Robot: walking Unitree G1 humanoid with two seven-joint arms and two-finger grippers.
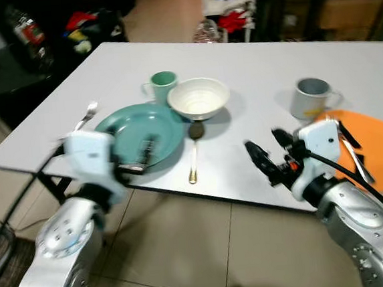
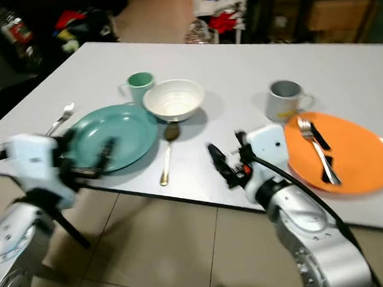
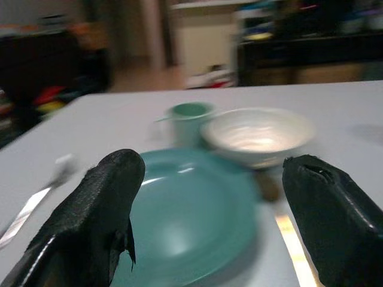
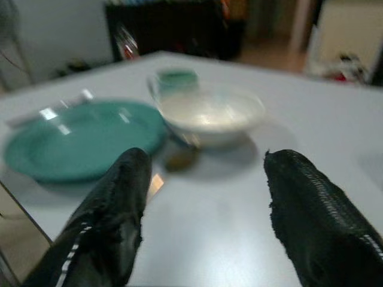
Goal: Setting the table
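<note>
A white table (image 1: 258,64) carries a teal plate (image 1: 133,125) with a green mug (image 1: 163,84) and a white bowl (image 1: 199,97) just behind it. A gold spoon (image 1: 193,155) lies to the plate's right and a silver fork (image 1: 86,116) to its left. Further right stand a grey mug (image 1: 311,97) and an orange plate (image 2: 343,154) bearing a fork (image 2: 314,145) and a dark knife. My left gripper (image 1: 141,156) hovers open over the teal plate's near rim. My right gripper (image 1: 271,154) is open over bare table, right of the spoon, holding nothing.
The table's near edge runs just under both grippers, with tiled floor (image 1: 207,249) below. Dark furniture and red clutter (image 1: 80,22) stand beyond the far left corner. More clutter (image 1: 231,19) sits behind the table's far side.
</note>
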